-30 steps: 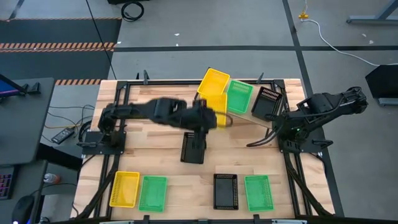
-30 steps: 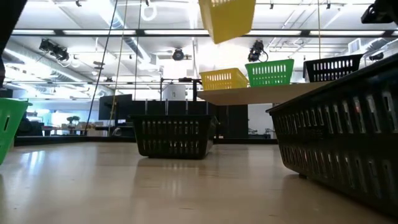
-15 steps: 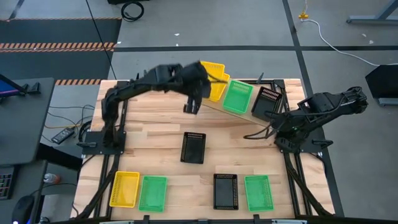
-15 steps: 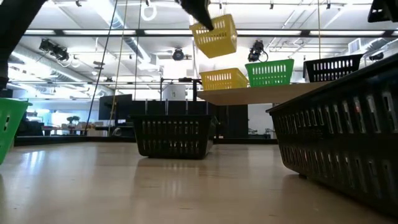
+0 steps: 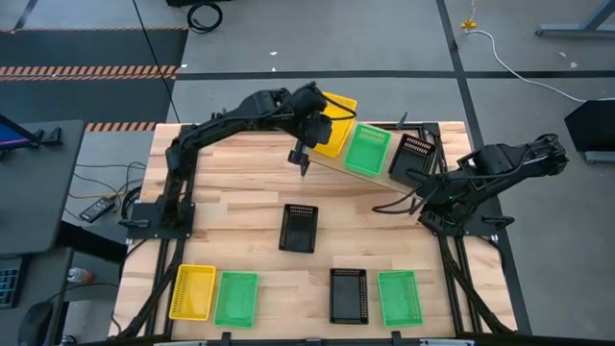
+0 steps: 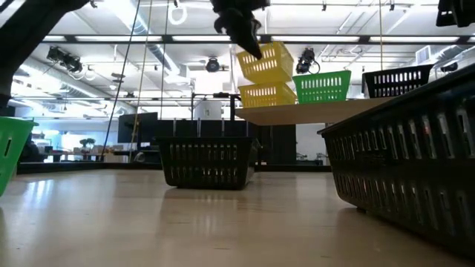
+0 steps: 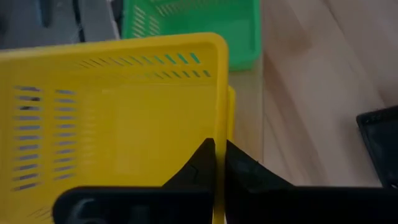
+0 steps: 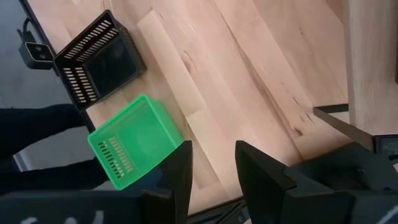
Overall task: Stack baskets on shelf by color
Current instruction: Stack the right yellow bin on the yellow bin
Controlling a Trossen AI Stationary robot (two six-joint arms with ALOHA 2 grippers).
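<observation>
Baskets: one yellow basket (image 5: 335, 123) pinched by its rim in the closed left gripper (image 7: 219, 163), tilted just above a second yellow basket (image 6: 267, 95) at the shelf's (image 6: 312, 111) left end. On the shelf: green basket (image 5: 367, 149), then black basket (image 5: 413, 159) rightward. Right gripper (image 8: 211, 163) idle at the table's right side, jaws partly apart, empty.

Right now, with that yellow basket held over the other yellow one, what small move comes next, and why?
Probably release it onto the one below. The left gripper pinches the yellow basket's rim, tilted just above the yellow basket on the shelf, not yet nested. The right gripper waits aside.
</observation>
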